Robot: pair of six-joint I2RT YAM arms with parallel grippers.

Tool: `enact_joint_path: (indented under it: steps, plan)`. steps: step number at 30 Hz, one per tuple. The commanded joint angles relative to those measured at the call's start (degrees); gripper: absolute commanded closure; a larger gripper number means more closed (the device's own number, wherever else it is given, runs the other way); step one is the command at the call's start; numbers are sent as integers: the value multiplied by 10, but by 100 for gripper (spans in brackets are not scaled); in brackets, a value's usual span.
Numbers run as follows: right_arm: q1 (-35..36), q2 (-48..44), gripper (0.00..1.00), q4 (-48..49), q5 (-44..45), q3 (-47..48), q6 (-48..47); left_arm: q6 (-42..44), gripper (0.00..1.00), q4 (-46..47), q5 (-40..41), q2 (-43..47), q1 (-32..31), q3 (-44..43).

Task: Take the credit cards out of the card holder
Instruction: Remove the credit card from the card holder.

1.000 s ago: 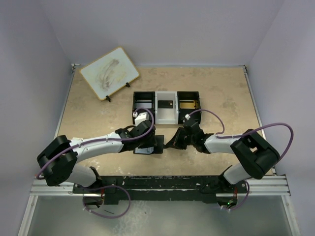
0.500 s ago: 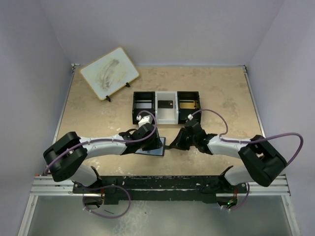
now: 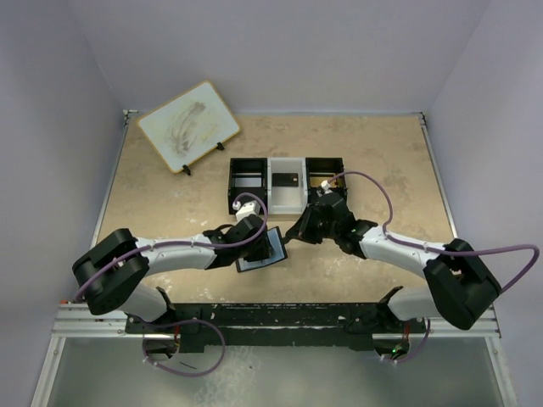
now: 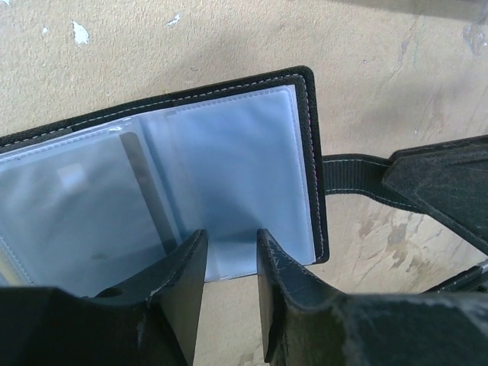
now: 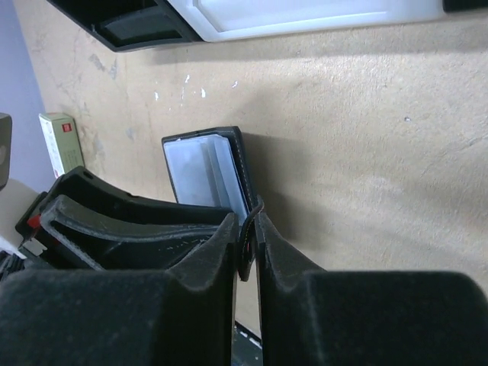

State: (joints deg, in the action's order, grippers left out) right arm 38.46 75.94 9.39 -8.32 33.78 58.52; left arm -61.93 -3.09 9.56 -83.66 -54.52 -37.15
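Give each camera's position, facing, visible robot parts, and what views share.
Top external: above and behind the arms, facing down at the table; both show.
Left wrist: facing down at the open card holder; open left end effector shows.
Right wrist: faces the table; right end effector pinches the strap.
All share the card holder.

card holder (image 4: 229, 160) | black, open, pale blue-grey sleeves up | held by its strap, tilted up
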Motion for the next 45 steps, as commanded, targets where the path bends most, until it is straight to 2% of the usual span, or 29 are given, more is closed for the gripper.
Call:
enact_joint_path:
  steps: [1, 3, 4, 12, 13, 15, 16, 18, 20, 23, 26, 30, 35, 40, 45]
  plan:
    - [-1, 7, 79, -6, 13, 29, -15, 4, 71, 4, 0, 0, -2, -2]
    - [-1, -11, 67, -56, 53, 30, 7, 6, 72, 4, -3, -4, -2, -4]
    - [-1, -23, 65, -68, 68, 25, 23, 8, 72, 1, -2, -6, -3, -6]
    - [-3, -102, 64, -118, 140, 4, 24, 38, 73, -25, 2, -17, -3, -18]
    - [-4, -108, 66, -103, 126, 9, 3, 41, 73, -29, 2, -19, -3, -21]
    - [-4, -114, 83, -41, 80, 2, -39, 43, 73, -41, 11, -19, -3, -25]
    - [-4, -111, 88, -7, 50, -5, -49, 43, 73, -45, 18, -16, -3, -25]
    - [-4, -84, 91, 65, -18, -16, -51, 39, 73, -42, 21, -11, -3, -22]
    - [-4, -41, 93, 101, -45, -2, -66, 42, 73, -44, 22, -12, -2, -25]
    - [2, 36, 97, 95, -83, 42, -80, 40, 73, -47, 25, -4, -2, -27]
    - [14, 82, 98, 130, -119, 50, -76, 36, 73, -57, 43, 21, -2, -19]
    - [21, 126, 98, 113, -97, 50, -68, 36, 69, -101, 98, 87, -2, -3]
    - [26, 190, 100, 110, -100, 45, -64, 34, 62, -138, 129, 149, 0, 16]
    - [36, 185, 99, 114, -82, 11, -37, 9, 57, -164, 152, 155, 1, 30]
    - [37, 164, 97, 143, -82, -37, 8, 14, 52, -144, 130, 147, 4, 33]
